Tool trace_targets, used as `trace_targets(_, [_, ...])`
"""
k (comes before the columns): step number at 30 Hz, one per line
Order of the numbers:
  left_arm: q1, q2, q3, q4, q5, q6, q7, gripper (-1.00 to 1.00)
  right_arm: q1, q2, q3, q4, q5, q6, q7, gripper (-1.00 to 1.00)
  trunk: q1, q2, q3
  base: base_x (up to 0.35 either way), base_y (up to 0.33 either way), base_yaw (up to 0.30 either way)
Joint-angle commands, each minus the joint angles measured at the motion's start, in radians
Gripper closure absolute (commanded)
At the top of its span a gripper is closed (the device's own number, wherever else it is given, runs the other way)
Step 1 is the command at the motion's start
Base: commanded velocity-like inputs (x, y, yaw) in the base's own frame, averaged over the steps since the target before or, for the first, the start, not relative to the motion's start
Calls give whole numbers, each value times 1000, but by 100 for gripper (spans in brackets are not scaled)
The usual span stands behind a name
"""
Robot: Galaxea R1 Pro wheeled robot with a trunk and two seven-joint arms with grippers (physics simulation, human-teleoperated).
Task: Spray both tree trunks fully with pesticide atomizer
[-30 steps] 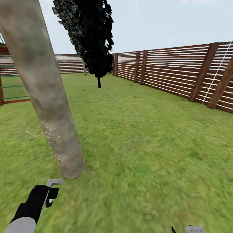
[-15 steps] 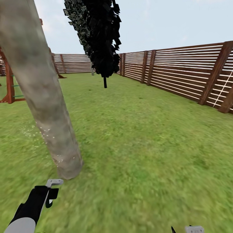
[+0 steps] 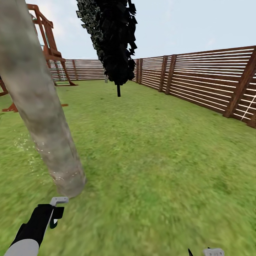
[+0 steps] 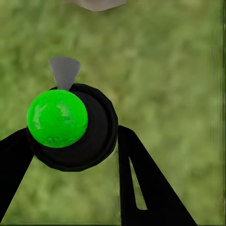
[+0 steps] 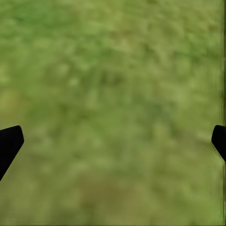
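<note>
A thick, smooth grey-beige tree trunk [image 3: 42,117] leans across the left of the head view, its base [image 3: 69,185] just beyond my left gripper [image 3: 53,215]. Whitish specks dot the lower trunk. That gripper is shut on the pesticide atomizer [image 3: 58,202], whose whitish spray head points at the trunk base. In the left wrist view the atomizer [image 4: 75,127] is a dark round body with a bright green spot, held between the black fingers [image 4: 141,183]. My right gripper [image 5: 113,141] is open over bare grass, and a little of it shows at the head view's lower edge [image 3: 211,251].
Green lawn [image 3: 160,153] stretches ahead and to the right. A brown slatted fence [image 3: 206,81] runs along the right and back. Dark ragged foliage [image 3: 113,39] on a thin black stem stands far ahead. A wooden play frame [image 3: 48,42] stands at the far left.
The whole view has shifted: the fence and dark foliage slid right, the trunk base slid left, and more of the wooden play frame came into sight. Both arms keep their pose.
</note>
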Motion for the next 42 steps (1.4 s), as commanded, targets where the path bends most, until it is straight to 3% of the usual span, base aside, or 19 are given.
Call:
trace_targets(1, [0,0,0,0,0,0,0,100,0,0,0,0,0,0,0,-100,0,0,0,2,-273,168])
trace_targets(13, [0,0,1,0,0,1,0,100,0,0,0,0,0,0,0,-100,0,0,0,78,-269,258])
trace_targets(23, [0,0,1,0,1,0,0,100,1,0,0,0,0,0,0,-100,0,0,0,167,-232,33])
trace_targets(42, [0,-1,0,0,1,1,0,100,0,0,0,0,0,0,0,-100,0,0,0,87,-251,272])
